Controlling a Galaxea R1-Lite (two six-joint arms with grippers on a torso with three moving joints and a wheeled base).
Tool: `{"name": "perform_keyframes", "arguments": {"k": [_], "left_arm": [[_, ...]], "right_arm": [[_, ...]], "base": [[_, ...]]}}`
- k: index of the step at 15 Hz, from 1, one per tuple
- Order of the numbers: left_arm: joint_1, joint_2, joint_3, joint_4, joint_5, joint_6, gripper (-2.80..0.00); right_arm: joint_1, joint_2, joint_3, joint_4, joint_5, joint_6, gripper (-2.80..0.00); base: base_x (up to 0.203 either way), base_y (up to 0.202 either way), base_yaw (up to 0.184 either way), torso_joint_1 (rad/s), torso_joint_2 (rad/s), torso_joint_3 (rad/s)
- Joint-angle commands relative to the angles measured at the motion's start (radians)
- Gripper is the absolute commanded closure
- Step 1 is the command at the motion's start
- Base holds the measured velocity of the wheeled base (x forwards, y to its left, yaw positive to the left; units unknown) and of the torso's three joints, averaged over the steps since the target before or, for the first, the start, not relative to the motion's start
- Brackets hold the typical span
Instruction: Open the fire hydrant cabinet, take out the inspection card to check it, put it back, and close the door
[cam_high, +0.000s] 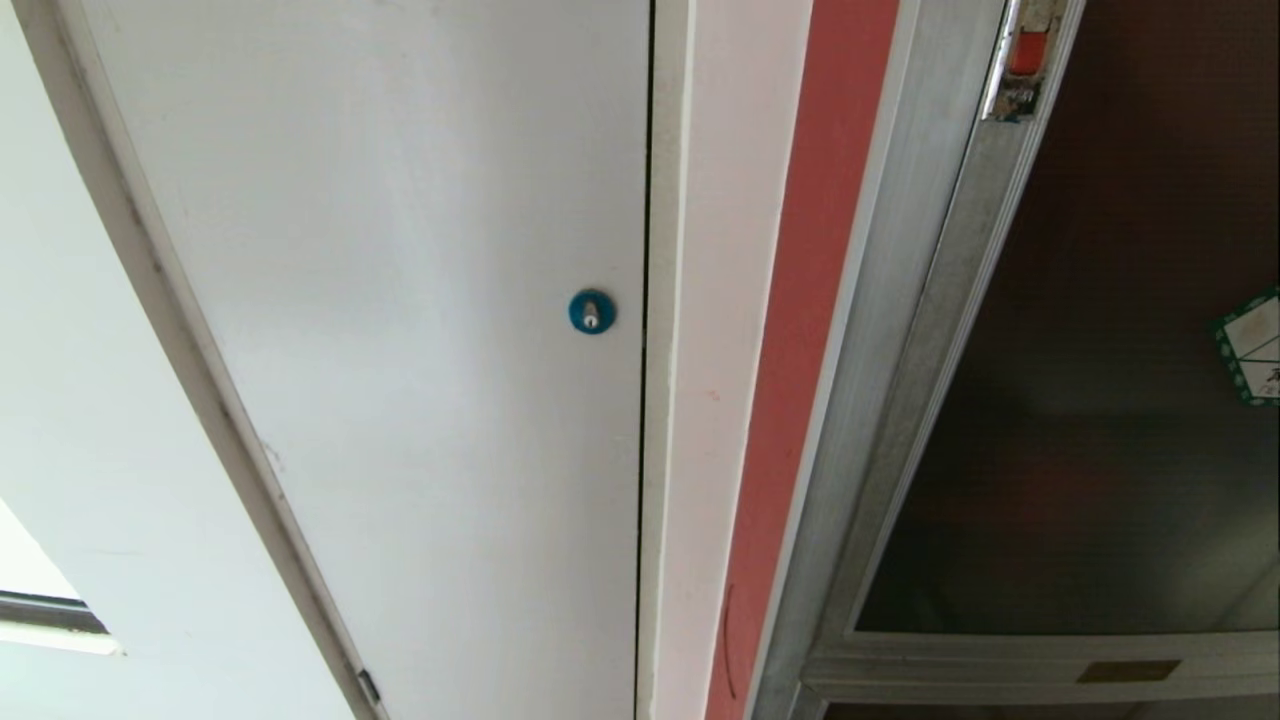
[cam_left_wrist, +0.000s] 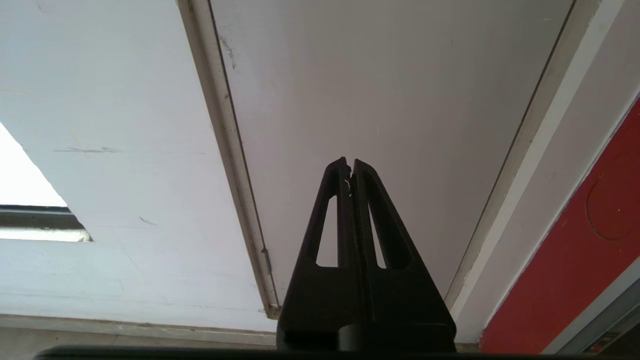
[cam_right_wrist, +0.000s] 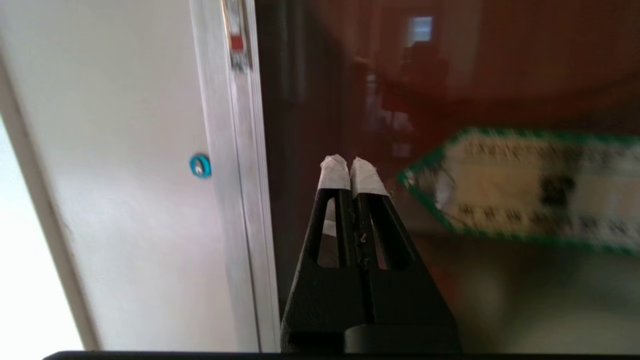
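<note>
Fire hydrant cabinet (cam_high: 860, 330) at right of head view: brushed-aluminium frame, door (cam_high: 1100, 400) shut flush in it. Dark tinted glass, dim red behind it; contents not readable through the tint, inspection card not visible. White door (cam_high: 400, 350) to the left of cabinet, red wall strip (cam_high: 800, 330) between the two. Green-edged sticker (cam_high: 1252, 345) on the glass near right edge. Small red latch (cam_high: 1026, 55) on door frame, top of head view. Blue lock (cam_high: 592, 311) on white door near its right edge. Right gripper (cam_right_wrist: 350, 167) in front of the tinted glass, between frame and sticker, white-wrapped fingertips (cam_right_wrist: 333, 172) pressed together, empty; contact with glass unclear. Left gripper (cam_left_wrist: 350, 165) facing the white door, fingers together, holding nothing.
</note>
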Motion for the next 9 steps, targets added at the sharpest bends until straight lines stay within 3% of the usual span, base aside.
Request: {"name": "perform_keyframes", "arguments": {"k": [1,6,9], "left_arm": [[0.000,0.000,0.003,0.000,0.000,0.000,0.00],[0.000,0.000,0.003,0.000,0.000,0.000,0.00],[0.000,0.000,0.003,0.000,0.000,0.000,0.00]], "right_arm": [[-0.020,-0.153,0.068,0.019,0.000,-0.002,0.00],[-0.031,-0.348,0.355,0.037,-0.004,-0.013,0.00],[-0.032,-0.378,0.533,-0.032,-0.055,-0.029,0.00]], "base": [[0.000,0.000,0.000,0.000,0.00,0.000],[0.000,0.000,0.000,0.000,0.00,0.000],[0.000,0.000,0.000,0.000,0.00,0.000]]}}
